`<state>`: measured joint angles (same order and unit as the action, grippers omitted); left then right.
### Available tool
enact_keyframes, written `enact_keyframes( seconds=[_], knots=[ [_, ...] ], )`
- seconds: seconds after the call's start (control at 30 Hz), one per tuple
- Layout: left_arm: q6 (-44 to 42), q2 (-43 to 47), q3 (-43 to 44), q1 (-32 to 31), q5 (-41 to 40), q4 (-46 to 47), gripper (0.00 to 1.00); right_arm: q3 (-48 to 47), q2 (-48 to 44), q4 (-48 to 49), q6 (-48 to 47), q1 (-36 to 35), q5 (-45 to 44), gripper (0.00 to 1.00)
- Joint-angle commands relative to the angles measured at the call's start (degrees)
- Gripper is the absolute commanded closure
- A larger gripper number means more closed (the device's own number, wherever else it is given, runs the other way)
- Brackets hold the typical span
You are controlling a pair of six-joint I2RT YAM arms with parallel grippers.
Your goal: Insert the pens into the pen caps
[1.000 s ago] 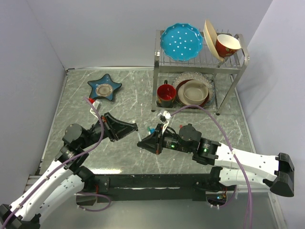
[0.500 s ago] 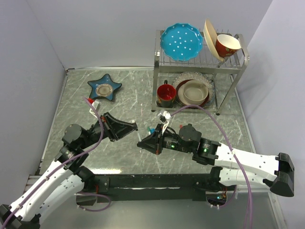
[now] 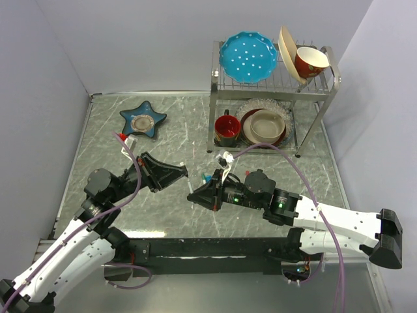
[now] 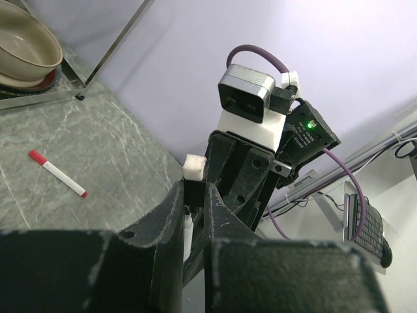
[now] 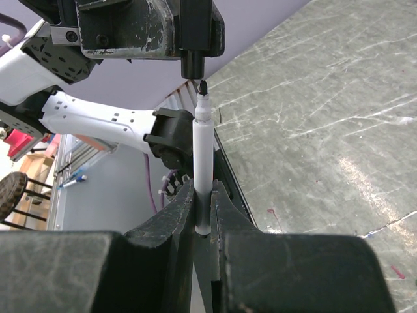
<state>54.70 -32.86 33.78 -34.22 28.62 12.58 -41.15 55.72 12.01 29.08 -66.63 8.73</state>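
Observation:
My left gripper [image 3: 183, 172] is shut on a short black pen cap [image 4: 194, 190] with a white end, its open mouth facing the right arm. My right gripper [image 3: 192, 194] is shut on a thin white pen [image 5: 202, 163] with a black tip. In the right wrist view the pen stands upright between the fingers, its tip just below the black cap [image 5: 193, 65] with a small gap between them. In the top view the two grippers face each other near the table's middle front. A white pen with red ends [image 4: 57, 173] lies on the table.
A metal dish rack [image 3: 324, 98] stands at the back right with a blue plate [image 3: 247, 58], bowls and a red mug [image 3: 227, 128]. A blue star-shaped dish [image 3: 143, 118] lies at the back left. A small blue object [image 3: 206, 176] sits beside the right gripper.

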Motion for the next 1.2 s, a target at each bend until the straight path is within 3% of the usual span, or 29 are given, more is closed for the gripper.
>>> enact_keyframes(
  seconds=[0.0,0.93,1.17],
  knots=[
    [-1.6,0.6,2.0,-0.1,-0.3,1.1,0.99,-1.9,-0.2,2.5,0.0,-0.5,0.4,1.0],
    [-0.1,2.4,-2.8,-0.1,4.0,2.9,0.99,-3.9,0.5,1.4,0.1,-0.4,-0.8,1.0],
    [-1.7,4.6,-5.0,-0.2,4.5,-1.3,0.99,-6.6,-1.5,-0.8,-2.0,-0.3,-3.5,1.0]
  ],
)
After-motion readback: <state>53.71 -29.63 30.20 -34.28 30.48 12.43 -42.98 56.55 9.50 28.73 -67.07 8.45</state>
